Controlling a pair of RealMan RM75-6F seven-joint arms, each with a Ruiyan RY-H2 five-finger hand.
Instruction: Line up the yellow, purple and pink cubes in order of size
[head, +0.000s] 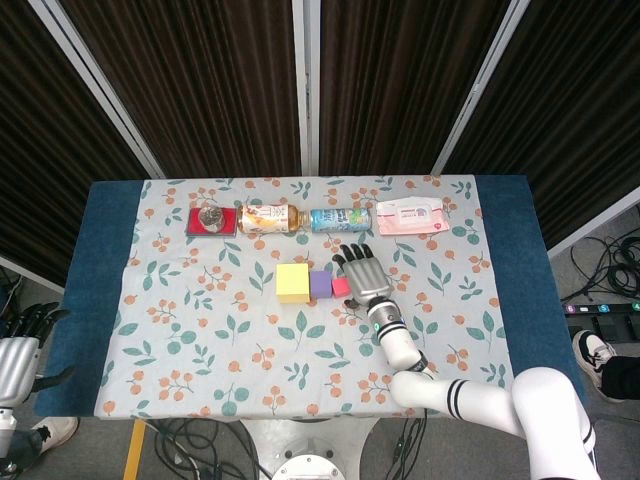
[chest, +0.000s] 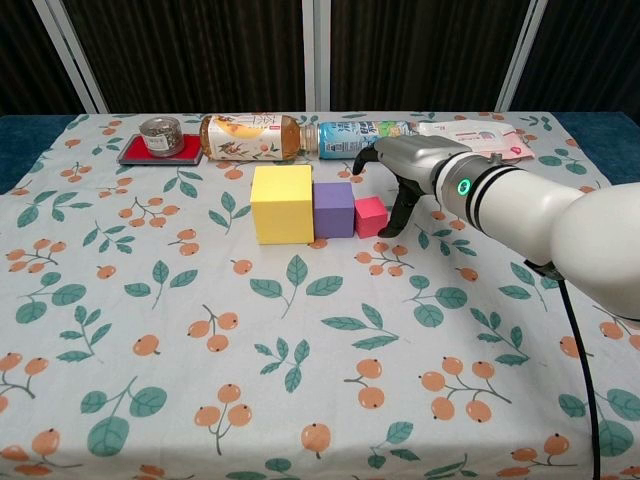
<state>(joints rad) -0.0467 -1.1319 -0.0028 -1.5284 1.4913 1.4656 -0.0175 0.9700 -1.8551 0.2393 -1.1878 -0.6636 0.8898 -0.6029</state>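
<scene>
Three cubes stand in a touching row on the floral cloth: a large yellow cube (head: 292, 283) (chest: 281, 204), a mid-sized purple cube (head: 320, 285) (chest: 333, 209) and a small pink cube (head: 341, 287) (chest: 370, 216), left to right. My right hand (head: 362, 275) (chest: 400, 170) hovers just right of the pink cube, fingers spread and curved, holding nothing. Its thumb hangs close to the pink cube's right face; I cannot tell whether it touches. My left hand (head: 18, 350) stays off the table's left edge with its fingers apart and empty.
Along the back lie a red tray with a tin (chest: 160, 140), a tea bottle (chest: 250, 136), a blue-labelled bottle (chest: 355, 138) and a pink wipes pack (chest: 470, 140). Blue table borders (head: 110, 270) flank the cloth.
</scene>
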